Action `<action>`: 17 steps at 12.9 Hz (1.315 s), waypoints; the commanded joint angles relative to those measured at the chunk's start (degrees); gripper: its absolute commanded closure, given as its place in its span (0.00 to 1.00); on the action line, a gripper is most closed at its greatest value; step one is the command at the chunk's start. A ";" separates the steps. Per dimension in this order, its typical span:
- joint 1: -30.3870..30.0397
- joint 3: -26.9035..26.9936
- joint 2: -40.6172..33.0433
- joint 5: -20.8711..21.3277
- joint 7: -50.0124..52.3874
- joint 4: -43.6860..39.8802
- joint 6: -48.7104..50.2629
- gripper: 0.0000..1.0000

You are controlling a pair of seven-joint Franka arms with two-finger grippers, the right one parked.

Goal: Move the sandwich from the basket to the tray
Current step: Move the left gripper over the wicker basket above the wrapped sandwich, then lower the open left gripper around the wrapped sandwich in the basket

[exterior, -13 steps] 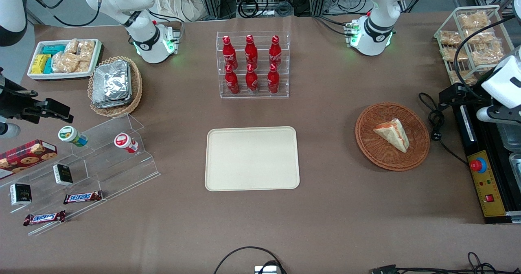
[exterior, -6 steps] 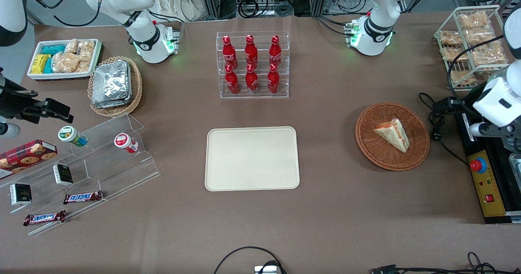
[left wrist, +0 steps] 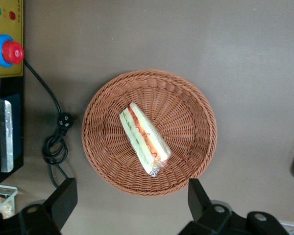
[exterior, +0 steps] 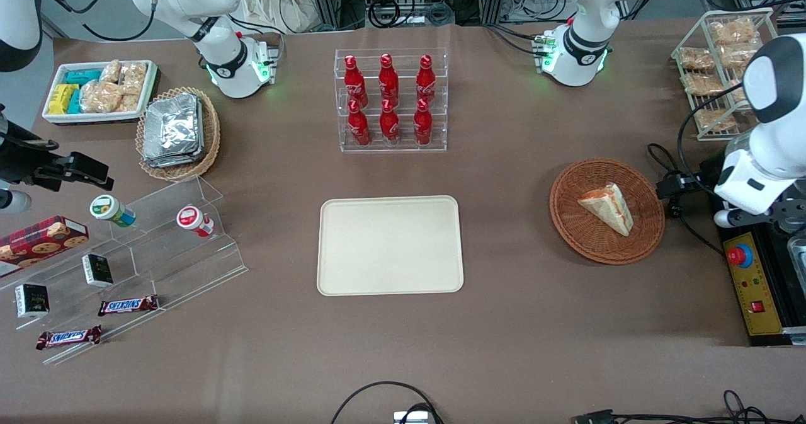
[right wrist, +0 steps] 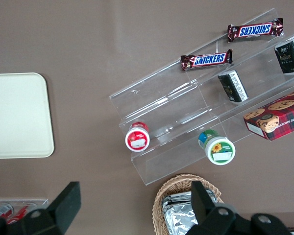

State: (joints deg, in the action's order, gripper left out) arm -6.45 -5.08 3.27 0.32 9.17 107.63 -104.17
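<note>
While pincer [left wrist: 130, 203] nears basket [left wrist: 196, 147], sandwich [left wrist: 143, 138] unmoved.

Claw [left wrist: 130, 203] aloft, pointing downward (fingers [left wrist: 63, 198] spread wide).

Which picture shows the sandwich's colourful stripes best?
The left wrist view: it looks straight down on the sandwich in the basket, so the red and green layers show, framed by the open pincer. The front view shows it smaller; the right wrist view misses it.
</note>
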 commanded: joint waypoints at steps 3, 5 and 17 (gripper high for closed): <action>-0.41 -0.11 -6.43 -0.14 5.40 14.07 -11.37 0.00; -0.41 -0.11 -6.87 -0.40 6.99 18.82 -17.09 0.00; -0.06 -0.20 -2.57 -1.02 19.82 29.55 -35.38 0.00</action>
State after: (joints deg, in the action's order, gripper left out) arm -6.45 -5.01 0.07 -0.08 27.21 135.85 -136.52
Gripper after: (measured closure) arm 0.000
